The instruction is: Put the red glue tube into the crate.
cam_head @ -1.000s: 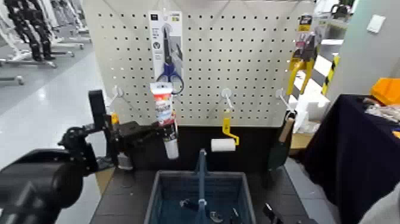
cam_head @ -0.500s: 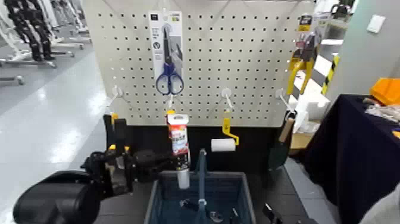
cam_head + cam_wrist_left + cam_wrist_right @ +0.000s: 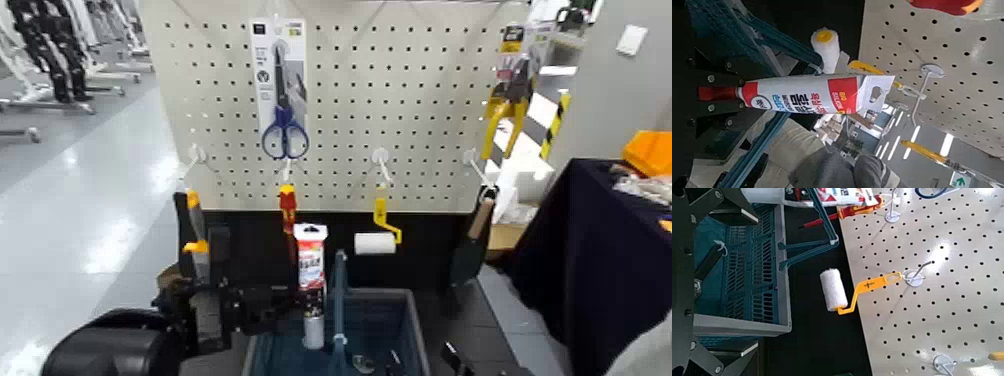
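The red glue tube (image 3: 311, 262) hangs upright with its cap down, just left of the crate's centre handle (image 3: 338, 290). Its lower end is below the rim of the blue-grey crate (image 3: 402, 300). My left gripper (image 3: 298, 308) reaches in from the left and is shut on the tube near its cap end. In the left wrist view the fingers (image 3: 713, 78) clamp the tube (image 3: 805, 94) by its nozzle, with the crate mesh (image 3: 727, 23) behind. My right gripper (image 3: 689, 282) is open and empty beside the crate (image 3: 742, 266).
On the pegboard hang blue scissors (image 3: 283, 90), a red-and-yellow screwdriver (image 3: 287, 205), a paint roller (image 3: 375, 243) and a yellow tool (image 3: 512, 90). A dark-handled tool (image 3: 475, 245) hangs at the right. A dark-draped table (image 3: 600, 260) stands to the right. Small items lie in the crate.
My left gripper has carried the tube down and to the right, away from the pegboard hook, to the crate's near-left part. The screwdriver behind it now shows.
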